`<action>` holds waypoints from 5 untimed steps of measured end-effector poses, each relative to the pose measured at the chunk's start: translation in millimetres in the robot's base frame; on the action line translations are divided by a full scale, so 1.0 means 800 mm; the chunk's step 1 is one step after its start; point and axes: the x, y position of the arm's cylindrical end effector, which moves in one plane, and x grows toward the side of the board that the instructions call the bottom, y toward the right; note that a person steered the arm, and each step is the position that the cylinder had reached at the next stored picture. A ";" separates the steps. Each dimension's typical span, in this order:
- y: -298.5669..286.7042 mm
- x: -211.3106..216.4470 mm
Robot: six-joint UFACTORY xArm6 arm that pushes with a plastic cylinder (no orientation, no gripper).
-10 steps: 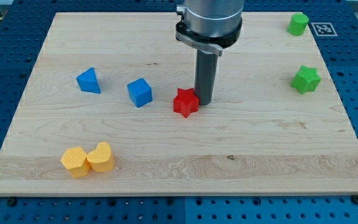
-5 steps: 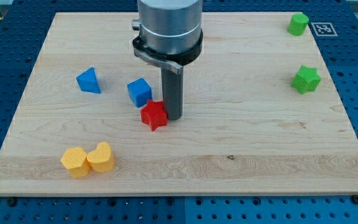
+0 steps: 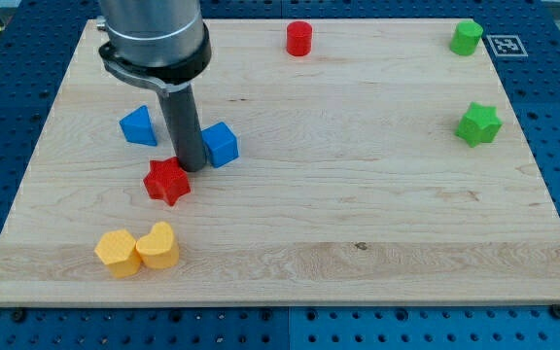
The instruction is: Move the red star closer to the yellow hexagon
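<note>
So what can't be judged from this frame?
- Whether my tip touches the red star: camera view, angle too shallow.
- Blue cube's left edge: behind the rod.
- Arm above the collar: cut off by the view's top.

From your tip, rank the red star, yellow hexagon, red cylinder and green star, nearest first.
From my tip:
1. red star, touching, lower left of it.
2. yellow hexagon, bottom left.
3. red cylinder, top, rightward.
4. green star, far right.
</note>
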 end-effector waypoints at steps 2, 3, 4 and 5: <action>-0.012 0.024; -0.013 0.032; -0.032 0.033; -0.042 0.056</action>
